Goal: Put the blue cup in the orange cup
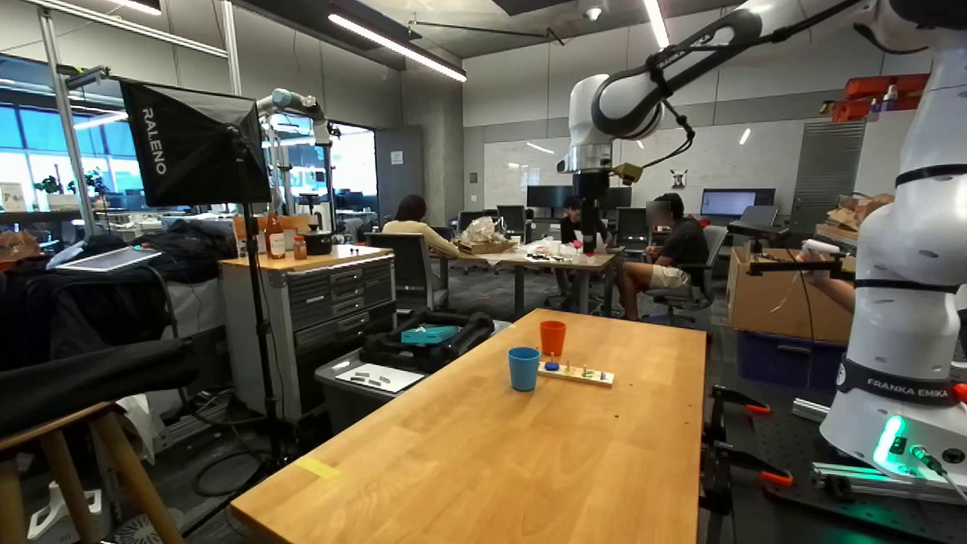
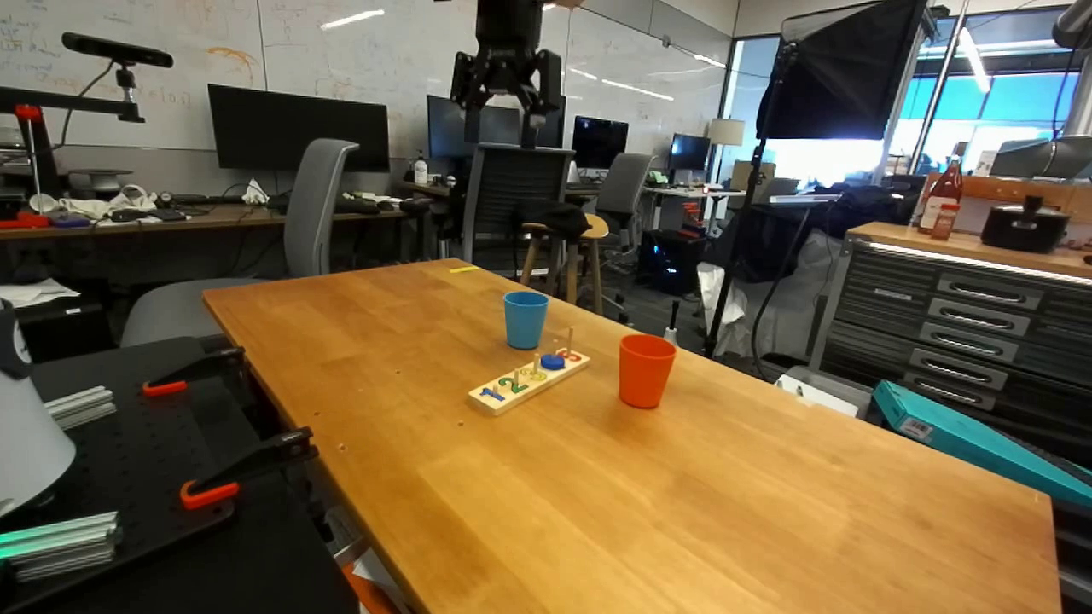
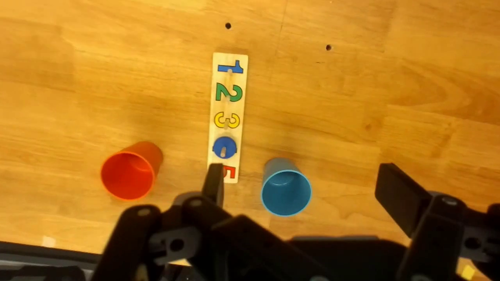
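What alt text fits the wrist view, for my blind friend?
A blue cup and an orange cup stand apart on a wooden table, seen from above, with one end of a numbered peg board between them. An open black pincer, holding nothing, shows at the bottom.

One blue cup (image 2: 525, 324), one orange cup (image 2: 646, 375), one numbered board (image 3: 234, 106), one blue disc (image 3: 227, 146), one tool (image 2: 501, 130)

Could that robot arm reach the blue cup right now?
Probably yes: the gripper hangs open above the table, and the blue cup stands upright with nothing on top; the numbered board lies beside it.
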Controlling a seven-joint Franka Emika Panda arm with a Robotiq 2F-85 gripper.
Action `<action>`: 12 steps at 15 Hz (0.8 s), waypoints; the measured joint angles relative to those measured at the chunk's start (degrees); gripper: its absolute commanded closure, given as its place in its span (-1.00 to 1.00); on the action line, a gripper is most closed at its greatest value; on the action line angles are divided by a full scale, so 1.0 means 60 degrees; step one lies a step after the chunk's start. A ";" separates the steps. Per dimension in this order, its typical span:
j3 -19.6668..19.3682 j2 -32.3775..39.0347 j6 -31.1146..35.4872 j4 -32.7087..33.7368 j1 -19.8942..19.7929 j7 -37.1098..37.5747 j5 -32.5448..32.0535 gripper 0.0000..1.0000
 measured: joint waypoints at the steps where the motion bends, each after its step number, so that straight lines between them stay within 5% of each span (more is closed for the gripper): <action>1: 0.0188 0.0456 0.0248 0.0121 0.0075 0.0150 -0.0036 -1.00; 12: 0.0858 0.4827 0.2057 0.2138 0.0317 0.1011 -0.0766 -1.00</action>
